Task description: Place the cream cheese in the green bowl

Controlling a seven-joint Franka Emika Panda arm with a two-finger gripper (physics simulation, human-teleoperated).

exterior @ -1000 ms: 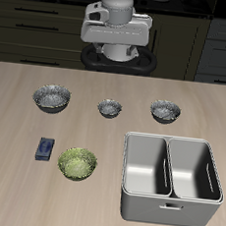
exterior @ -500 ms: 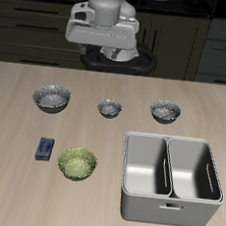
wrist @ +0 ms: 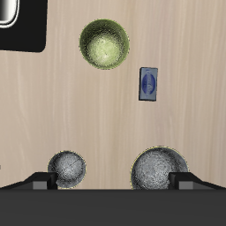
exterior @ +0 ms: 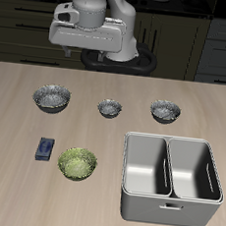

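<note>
Wooden counter (exterior: 16, 115). Cream cheese (exterior: 45, 148) lies flat beside green bowl (exterior: 77, 163), long axis front-to-back. Jaws high at counter's back, well apart from box, which sits forward toward front edge. Fingertips barely visible; cannot tell released or clenched.

gripper fingers (wrist: 42, 180): only dark tips show, spread unclear
two-compartment box (wrist: 19, 25): cut off, beside the green bowl (wrist: 104, 45)
</note>
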